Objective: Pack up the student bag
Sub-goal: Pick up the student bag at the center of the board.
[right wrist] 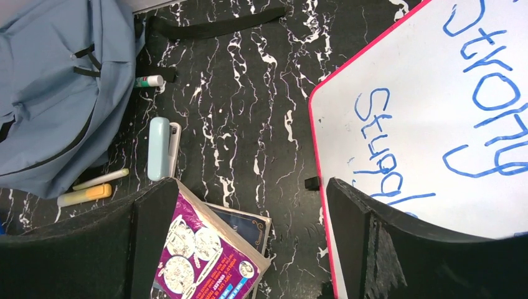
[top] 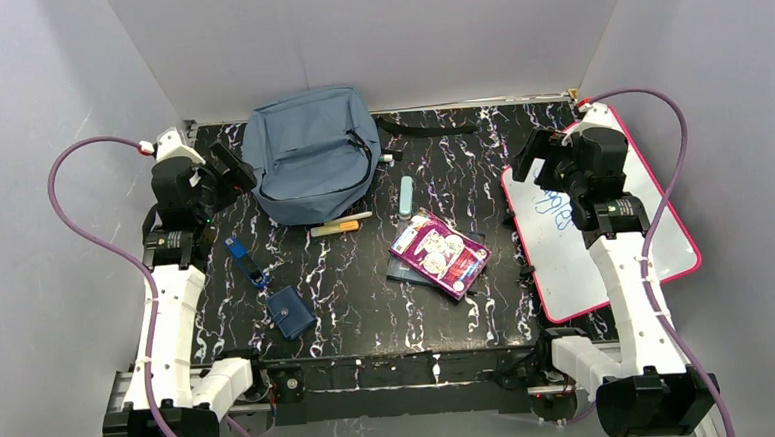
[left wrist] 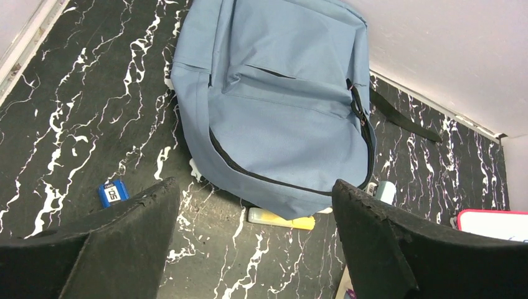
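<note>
The student bag [top: 310,152] [left wrist: 280,106] [right wrist: 50,93], a slate-blue backpack with black zippers, lies flat at the back left of the black marbled table, unzipped. My left gripper [top: 229,167] [left wrist: 255,212] hovers open just left of the bag's near edge, nothing between its fingers. My right gripper [top: 545,155] [right wrist: 249,212] hangs open above the left edge of the whiteboard [top: 594,218] [right wrist: 429,106], holding nothing.
A yellow highlighter [top: 336,226] [left wrist: 280,218] [right wrist: 84,195] and a white pen [right wrist: 99,179] lie at the bag's near edge. Nearby are a pale-blue stapler [top: 405,196] [right wrist: 160,149], glue stick [right wrist: 149,80], purple book [top: 439,253] [right wrist: 199,255] on a dark book, blue item [top: 246,261] [left wrist: 113,192], dark-blue pouch [top: 290,313].
</note>
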Controlling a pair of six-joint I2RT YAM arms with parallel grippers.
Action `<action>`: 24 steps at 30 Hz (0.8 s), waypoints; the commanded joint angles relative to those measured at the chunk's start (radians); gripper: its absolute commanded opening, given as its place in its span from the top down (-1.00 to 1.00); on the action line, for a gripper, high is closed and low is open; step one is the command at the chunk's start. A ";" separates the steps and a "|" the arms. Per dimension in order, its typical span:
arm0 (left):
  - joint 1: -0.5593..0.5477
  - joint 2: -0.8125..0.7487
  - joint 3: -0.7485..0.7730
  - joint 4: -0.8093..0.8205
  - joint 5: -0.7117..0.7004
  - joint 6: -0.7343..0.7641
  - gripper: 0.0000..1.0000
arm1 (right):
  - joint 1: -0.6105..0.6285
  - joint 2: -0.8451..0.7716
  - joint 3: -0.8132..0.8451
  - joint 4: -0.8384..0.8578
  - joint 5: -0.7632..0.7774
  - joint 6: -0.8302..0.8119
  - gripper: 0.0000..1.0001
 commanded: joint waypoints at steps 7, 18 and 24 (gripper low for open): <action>-0.002 -0.001 0.018 0.012 -0.003 0.004 -0.81 | -0.004 -0.035 0.018 0.025 0.028 -0.019 -0.97; -0.003 0.029 0.021 -0.011 -0.078 -0.030 -0.91 | -0.003 -0.015 0.005 0.000 0.070 0.011 -0.97; -0.003 0.050 0.019 -0.037 -0.096 -0.041 -0.91 | -0.004 -0.010 -0.013 0.006 -0.016 -0.022 -0.97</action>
